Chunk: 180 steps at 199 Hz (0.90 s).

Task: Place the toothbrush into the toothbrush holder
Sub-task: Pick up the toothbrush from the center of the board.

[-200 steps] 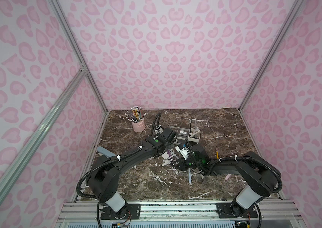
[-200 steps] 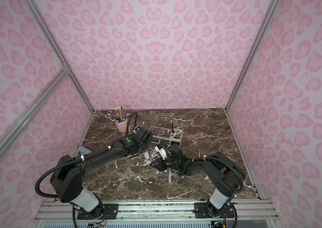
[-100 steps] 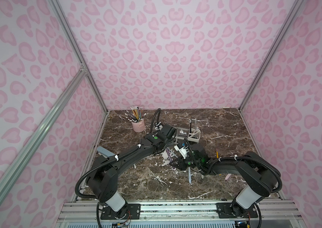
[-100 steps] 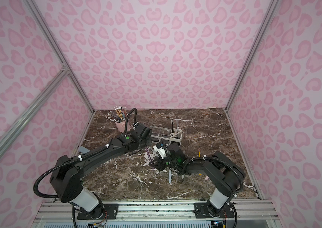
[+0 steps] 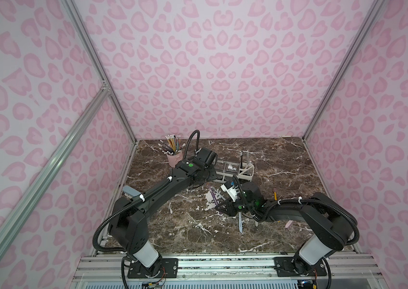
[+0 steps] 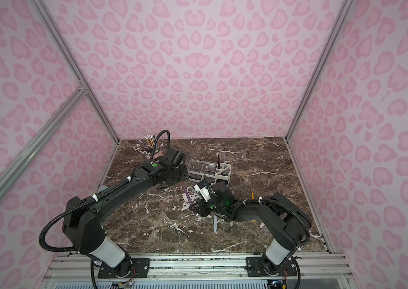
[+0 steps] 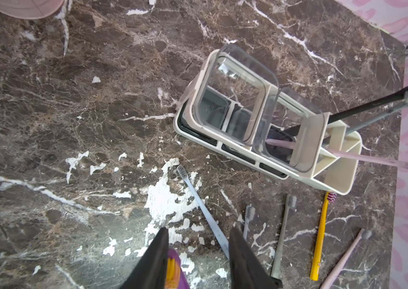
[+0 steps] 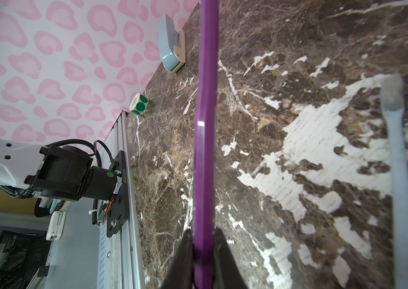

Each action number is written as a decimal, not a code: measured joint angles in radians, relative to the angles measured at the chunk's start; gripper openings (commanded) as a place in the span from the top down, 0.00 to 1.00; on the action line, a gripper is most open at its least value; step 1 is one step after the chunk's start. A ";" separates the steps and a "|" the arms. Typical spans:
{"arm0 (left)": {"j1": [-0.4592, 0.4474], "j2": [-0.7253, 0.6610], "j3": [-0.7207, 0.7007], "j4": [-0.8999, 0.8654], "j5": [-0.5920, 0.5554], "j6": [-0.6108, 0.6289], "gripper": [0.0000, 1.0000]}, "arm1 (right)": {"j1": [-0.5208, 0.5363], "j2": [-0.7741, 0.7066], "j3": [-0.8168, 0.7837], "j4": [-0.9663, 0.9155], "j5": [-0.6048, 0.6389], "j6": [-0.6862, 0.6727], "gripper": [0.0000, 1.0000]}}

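My right gripper (image 8: 203, 232) is shut on the handle of the purple toothbrush (image 8: 204, 125), holding it low over the marble; in both top views the toothbrush (image 5: 213, 195) (image 6: 187, 194) slants up out of that gripper (image 5: 220, 207). My left gripper (image 7: 197, 231) is open. The brush's orange-bristled head (image 7: 174, 271) shows beside one of its fingers, with a gap to the other. The white toothbrush holder (image 7: 335, 180) (image 5: 246, 176) stands just beyond, with two clear boxes. A black brush (image 7: 373, 102) and a pink brush (image 7: 373, 160) stand in its slots.
Loose toothbrushes lie on the table: light blue (image 7: 203, 210), grey (image 7: 281, 235), yellow (image 7: 319, 237) and pink (image 7: 343, 260). A pink pencil cup (image 5: 174, 159) stands at the back left. A blue stapler-like object (image 8: 170, 47) and a green sticker roll (image 8: 139, 103) sit by the left wall.
My left gripper has opened, let go of the purple toothbrush and drawn back a little. The right gripper keeps its hold on the brush and has barely moved.
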<state>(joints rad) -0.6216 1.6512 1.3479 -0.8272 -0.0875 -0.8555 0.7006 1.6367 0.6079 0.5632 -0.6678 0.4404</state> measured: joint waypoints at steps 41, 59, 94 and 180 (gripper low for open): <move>0.047 0.009 0.005 -0.056 0.044 0.050 0.58 | 0.000 -0.007 0.000 -0.002 0.015 -0.003 1.00; 0.074 0.012 0.009 -0.072 0.047 0.069 0.58 | 0.002 -0.008 0.000 -0.002 0.015 -0.004 1.00; 0.096 0.013 0.006 -0.072 0.074 0.076 0.59 | 0.005 -0.009 0.000 -0.002 0.015 -0.004 1.00; 0.097 0.025 -0.029 -0.044 0.166 0.064 0.63 | 0.011 -0.008 0.000 -0.003 0.019 -0.011 1.00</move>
<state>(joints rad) -0.5251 1.6760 1.3186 -0.8715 0.0784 -0.7910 0.7113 1.6283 0.6079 0.5598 -0.6491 0.4297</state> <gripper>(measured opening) 0.377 0.152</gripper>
